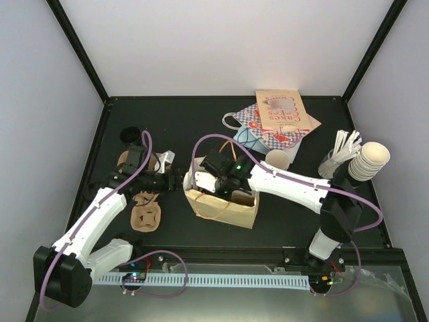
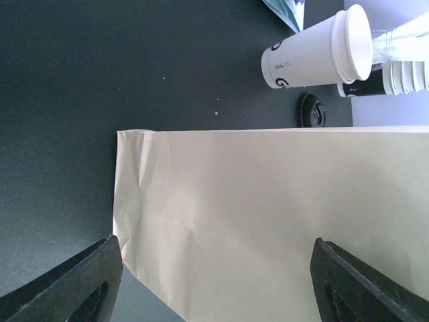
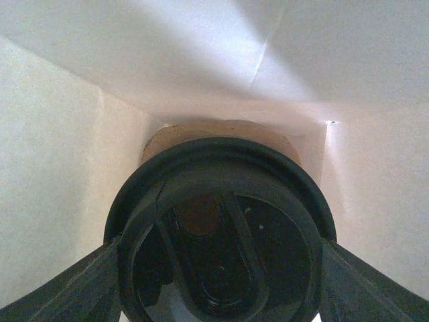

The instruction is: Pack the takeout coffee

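Note:
The tan paper bag stands open near the table's front middle. My right gripper reaches down into its mouth. In the right wrist view the takeout coffee shows its round black lid from above, deep between the bag's pale inner walls. My right gripper is shut on it, a finger pressed against each side of the lid. My left gripper is at the bag's left side. It stands open, its fingers spread wide before the bag's outer wall.
Two brown cup carriers lie left of the bag, with a loose black lid behind them. A lidless cup, a stack of cups, a holder of stirrers and flat patterned bags fill the back right.

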Tool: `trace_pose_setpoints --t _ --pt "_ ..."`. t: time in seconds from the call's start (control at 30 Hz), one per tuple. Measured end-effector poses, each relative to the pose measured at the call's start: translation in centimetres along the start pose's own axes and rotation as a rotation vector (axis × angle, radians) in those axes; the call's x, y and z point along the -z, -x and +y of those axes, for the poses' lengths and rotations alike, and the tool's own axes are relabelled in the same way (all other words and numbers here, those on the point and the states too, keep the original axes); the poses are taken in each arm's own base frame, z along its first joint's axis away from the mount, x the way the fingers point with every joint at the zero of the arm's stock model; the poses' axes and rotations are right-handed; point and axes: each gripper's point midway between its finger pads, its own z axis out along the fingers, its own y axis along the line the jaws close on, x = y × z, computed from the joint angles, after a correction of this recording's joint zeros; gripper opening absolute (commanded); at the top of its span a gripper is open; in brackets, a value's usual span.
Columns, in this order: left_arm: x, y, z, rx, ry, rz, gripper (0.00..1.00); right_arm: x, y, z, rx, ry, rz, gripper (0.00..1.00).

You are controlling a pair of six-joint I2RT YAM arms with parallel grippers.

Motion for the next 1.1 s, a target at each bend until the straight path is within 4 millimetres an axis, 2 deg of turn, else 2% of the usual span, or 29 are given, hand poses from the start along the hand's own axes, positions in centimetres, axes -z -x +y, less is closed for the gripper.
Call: trace_pose_setpoints --t 1.1 --pt "-0.26 -0.1 0.01 0.001 0.028 -0.009 0.79 0.0 -0.11 -0.64 -0.062 -0.006 0.092 0.6"
